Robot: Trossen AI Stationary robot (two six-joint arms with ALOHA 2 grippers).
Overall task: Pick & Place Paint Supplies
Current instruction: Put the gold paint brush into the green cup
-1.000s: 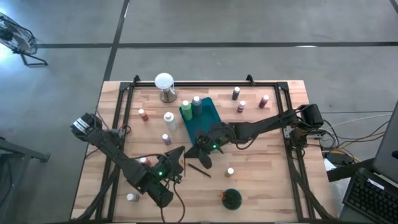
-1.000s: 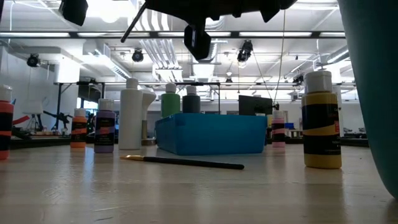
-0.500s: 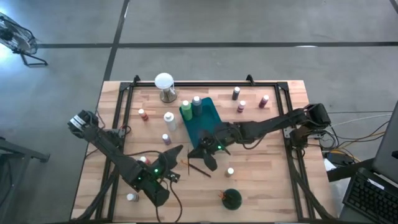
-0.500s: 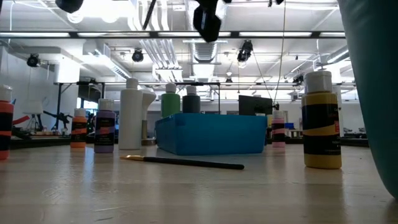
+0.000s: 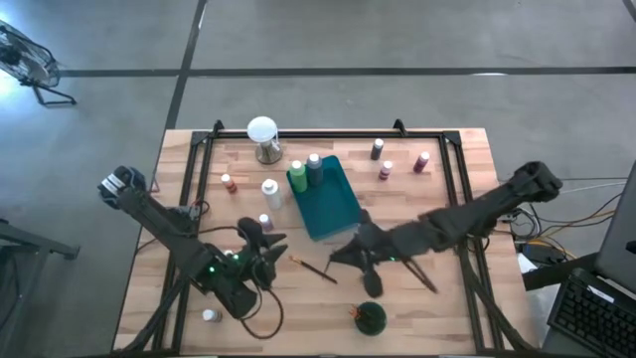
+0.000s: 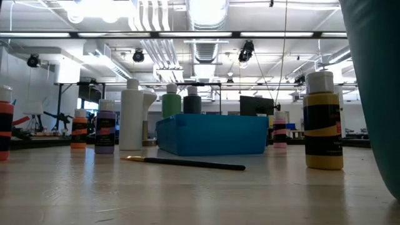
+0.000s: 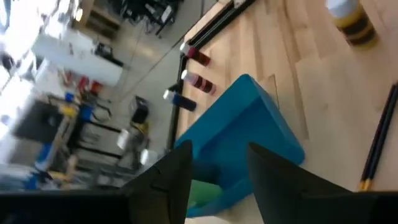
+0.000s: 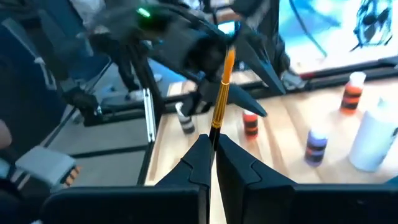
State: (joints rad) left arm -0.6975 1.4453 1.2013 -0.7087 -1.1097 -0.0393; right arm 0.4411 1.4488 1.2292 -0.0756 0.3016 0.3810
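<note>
My right gripper [image 5: 350,257] hovers above the table just near of the teal tray [image 5: 330,199], shut on an orange-tipped brush [image 8: 222,87]. My left gripper [image 5: 266,242] is open [image 7: 217,171] and hangs to the left of a second, dark brush [image 5: 314,268], which lies flat on the wood [image 6: 184,163]. A green and a dark grey bottle stand at the tray's far end. Small white-capped bottles stand around: a white one [image 5: 270,189], a purple one [image 5: 265,221] and a yellow one [image 6: 323,122]. Neither gripper shows in the low view. My right gripper pinches the orange-tipped brush between its two fingers, on the handle [image 8: 215,132] where it meets the fingertips [image 8: 200,155]. The brush runs on in line with the fingers, past their tips, toward the left arm. It is lifted clear of the table.
A white globe on a metal base [image 5: 261,134] stands at the far edge. Three bottles [image 5: 386,167] are grouped far right, one [image 5: 211,315] near left, one [image 5: 227,182] at the left. A dark green round object [image 5: 370,316] sits at the near edge. A black frame [image 5: 467,249] borders the table.
My right gripper, still shut on its brush, has risen out of the low view and moved from the tray's near end toward the table's near right. My left gripper has turned almost on the spot. The brush on the table has not moved.
</note>
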